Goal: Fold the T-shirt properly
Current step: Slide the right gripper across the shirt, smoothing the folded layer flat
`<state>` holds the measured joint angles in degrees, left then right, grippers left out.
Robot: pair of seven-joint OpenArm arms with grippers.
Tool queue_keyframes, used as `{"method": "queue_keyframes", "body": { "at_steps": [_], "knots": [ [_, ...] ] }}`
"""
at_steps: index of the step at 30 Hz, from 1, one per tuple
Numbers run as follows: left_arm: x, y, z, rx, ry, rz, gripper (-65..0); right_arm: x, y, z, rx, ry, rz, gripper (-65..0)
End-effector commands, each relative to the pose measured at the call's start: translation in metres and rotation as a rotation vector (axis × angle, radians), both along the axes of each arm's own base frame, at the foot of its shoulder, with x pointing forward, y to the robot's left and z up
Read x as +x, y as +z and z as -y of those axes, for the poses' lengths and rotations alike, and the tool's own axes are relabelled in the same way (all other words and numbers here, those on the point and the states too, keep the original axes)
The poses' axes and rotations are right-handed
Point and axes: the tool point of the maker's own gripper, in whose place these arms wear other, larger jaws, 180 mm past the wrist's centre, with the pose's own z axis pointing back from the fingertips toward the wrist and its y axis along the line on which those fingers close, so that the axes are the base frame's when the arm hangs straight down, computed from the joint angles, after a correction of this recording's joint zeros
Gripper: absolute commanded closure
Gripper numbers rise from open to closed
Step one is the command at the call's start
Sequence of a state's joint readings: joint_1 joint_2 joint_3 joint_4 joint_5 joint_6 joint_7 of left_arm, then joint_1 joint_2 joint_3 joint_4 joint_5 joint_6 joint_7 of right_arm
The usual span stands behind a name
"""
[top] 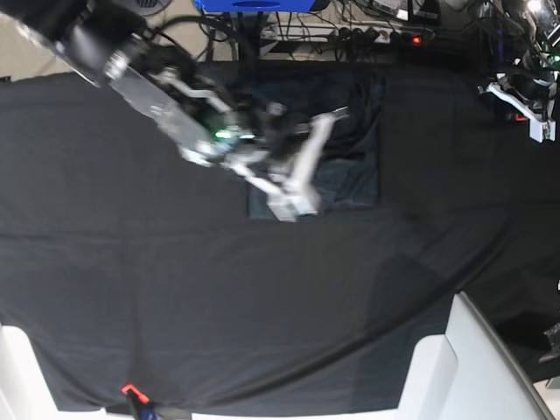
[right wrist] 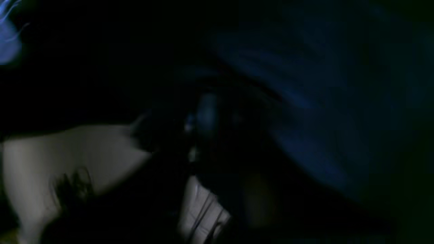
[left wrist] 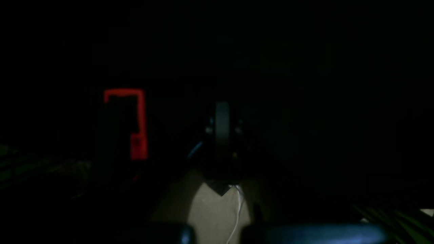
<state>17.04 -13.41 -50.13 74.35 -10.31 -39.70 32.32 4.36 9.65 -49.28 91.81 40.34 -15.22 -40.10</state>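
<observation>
The right gripper (top: 293,206), jaws nearly shut, their motion unreadable, hovers over the T-shirt (top: 350,175), whose bulk lies toward two o'clock; left gripper (top: 534,114) sits far off.

The T-shirt (top: 350,166) is a soft, matt knit, charcoal with a faint blue cast and creased into low folds, a shade lighter than the black tablecloth (top: 175,289) under it, which is also matt cloth with long shallow wrinkles. Over the shirt's left edge the right gripper (top: 297,188) looks like pale, smooth hard plastic with a slight sheen. In the right wrist view the shirt (right wrist: 305,101) shows only as dim bluish fabric.
</observation>
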Motion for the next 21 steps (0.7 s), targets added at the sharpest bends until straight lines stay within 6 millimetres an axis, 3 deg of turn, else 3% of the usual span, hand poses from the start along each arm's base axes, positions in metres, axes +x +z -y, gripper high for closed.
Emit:
{"method": "queue_keyframes", "body": {
  "at_steps": [1,7,15,21],
  "knots": [
    [0.008,0.014,-0.011,0.032,-0.01,0.038,0.0,0.008,0.013,-0.007,0.053,-0.022,0.023,-1.7],
    [0.009,0.015,-0.011,0.03,-0.009,0.045,0.0,0.008,-0.013,0.013,0.004,-0.087,-0.036,-0.2],
    [0.001,0.014,-0.011,0.031,-0.011,0.031,0.0,0.026,-0.036,0.029,-0.058,-0.127,-0.029,-0.2],
    [-0.001,0.015,-0.011,0.035,-0.011,0.049,0.0,0.029,-0.044,0.016,-0.058,-0.133,-0.061,-0.2]
  ]
}}
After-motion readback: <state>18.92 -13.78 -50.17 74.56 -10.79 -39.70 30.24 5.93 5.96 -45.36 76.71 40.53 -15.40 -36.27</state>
